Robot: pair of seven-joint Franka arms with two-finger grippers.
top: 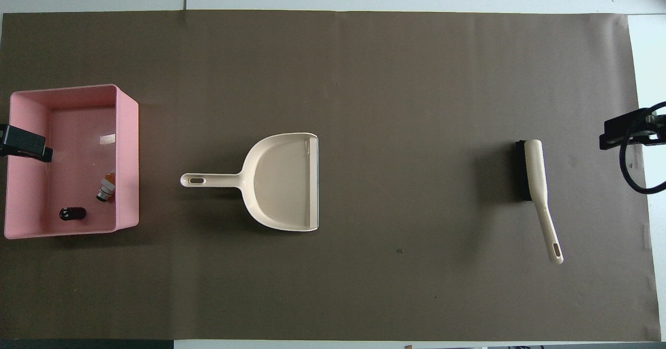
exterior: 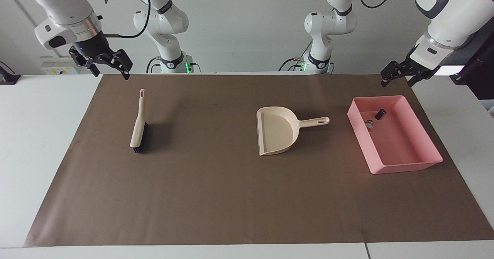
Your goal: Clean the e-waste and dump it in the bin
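Note:
The pink bin (exterior: 387,169) (top: 128,151) stands on the brown mat toward the left arm's end of the table. Two bits of e-waste lie in it: a black stubby one (exterior: 381,114) (top: 72,214) and a whitish one (exterior: 369,124) (top: 105,189). My left gripper (exterior: 396,82) hangs open and holds nothing, raised over the bin's outer edge; one of its fingers (top: 23,146) shows in the overhead view. At the right arm's end of the mat my right gripper (exterior: 110,73) is also open with nothing in it, raised well apart from the brush.
A beige dustpan (exterior: 276,129) (top: 283,182) lies mid-mat, its handle pointing at the bin. A beige brush (exterior: 138,126) (top: 536,177) with black bristles lies toward the right arm's end. The brown mat (exterior: 216,197) covers most of the white table.

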